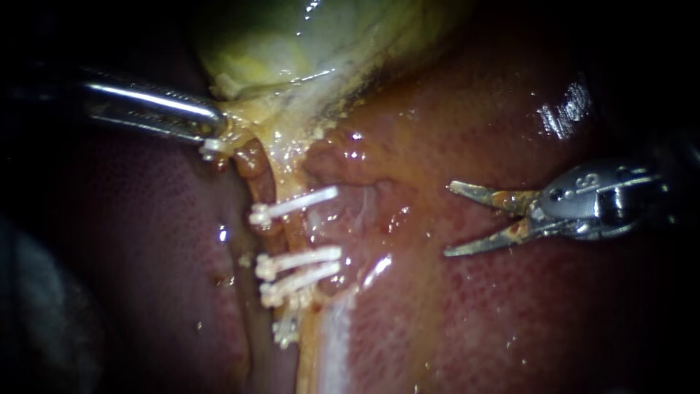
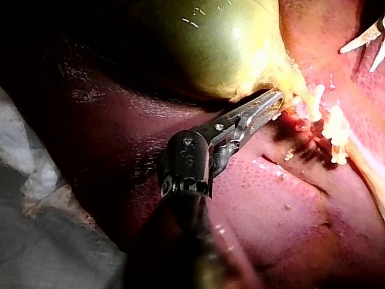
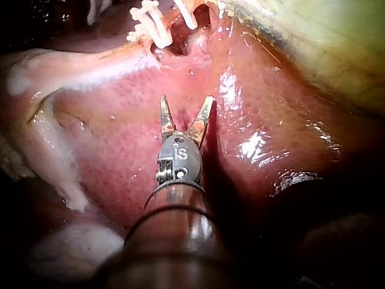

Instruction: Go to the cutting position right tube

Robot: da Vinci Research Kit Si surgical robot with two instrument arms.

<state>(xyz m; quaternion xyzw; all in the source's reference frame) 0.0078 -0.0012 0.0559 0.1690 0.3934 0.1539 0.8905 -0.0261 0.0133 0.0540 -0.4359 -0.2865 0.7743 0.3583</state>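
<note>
The green-yellow gallbladder lies at the top of the endoscope view. From its neck a brownish tube and a yellowish tube run down side by side. Three white clips cross them: one upper clip and two lower clips close together. My left instrument is shut on tissue at the gallbladder's neck. My right instrument hovers over the liver to the right of the clips, its two blades open and holding nothing, well apart from the tubes. In its own wrist view those blades point toward the clips.
Red liver fills the lower and right part of the endoscope view. A pale band of tissue runs down below the clips. Grey-white cloth lies beside the liver, behind my left instrument's shaft.
</note>
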